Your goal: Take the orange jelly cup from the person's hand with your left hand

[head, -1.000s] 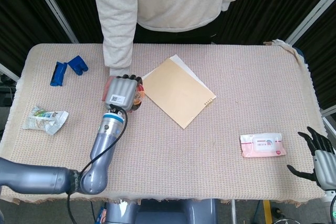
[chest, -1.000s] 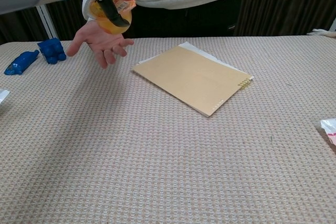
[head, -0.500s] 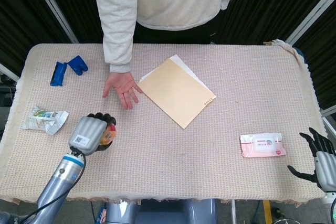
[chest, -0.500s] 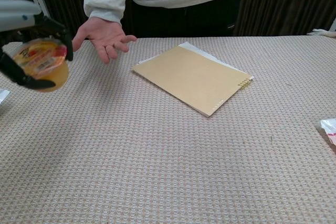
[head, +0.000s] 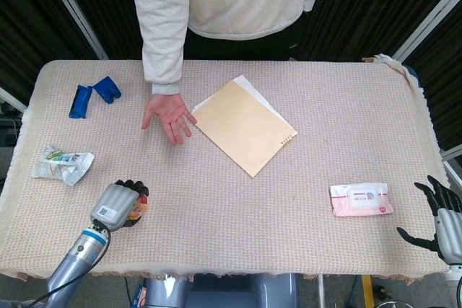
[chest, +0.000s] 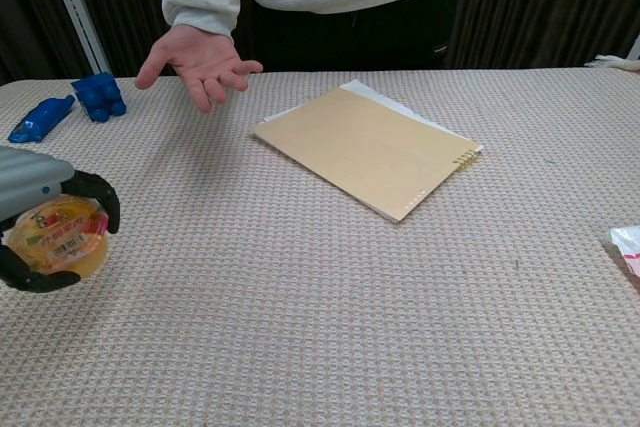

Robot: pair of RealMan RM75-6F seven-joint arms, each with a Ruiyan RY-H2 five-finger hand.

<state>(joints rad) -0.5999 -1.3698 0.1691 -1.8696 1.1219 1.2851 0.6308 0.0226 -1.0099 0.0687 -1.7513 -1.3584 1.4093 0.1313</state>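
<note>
The orange jelly cup [chest: 58, 237] sits in my left hand [chest: 45, 227], whose dark fingers wrap around it low over the table's front left. From the head view only a sliver of the orange jelly cup [head: 141, 205] peeks past my left hand [head: 118, 205]. The person's hand [head: 168, 115] is open and empty, palm up, farther back near the notebook; the person's hand [chest: 197, 58] shows likewise in the chest view. My right hand [head: 437, 214] hangs off the table's front right corner with its fingers spread and nothing in it.
A tan notebook [head: 244, 128] lies mid-table over a white sheet. Blue objects [head: 92, 96] sit at the back left, a crumpled wrapper [head: 63, 164] at the left edge, a pink wipes pack [head: 361, 200] at the front right.
My left hand carried the jelly cup off the person's palm, toward the table's front left, and lowered it near the surface. The person's empty hand stays open. My right hand barely moved.
</note>
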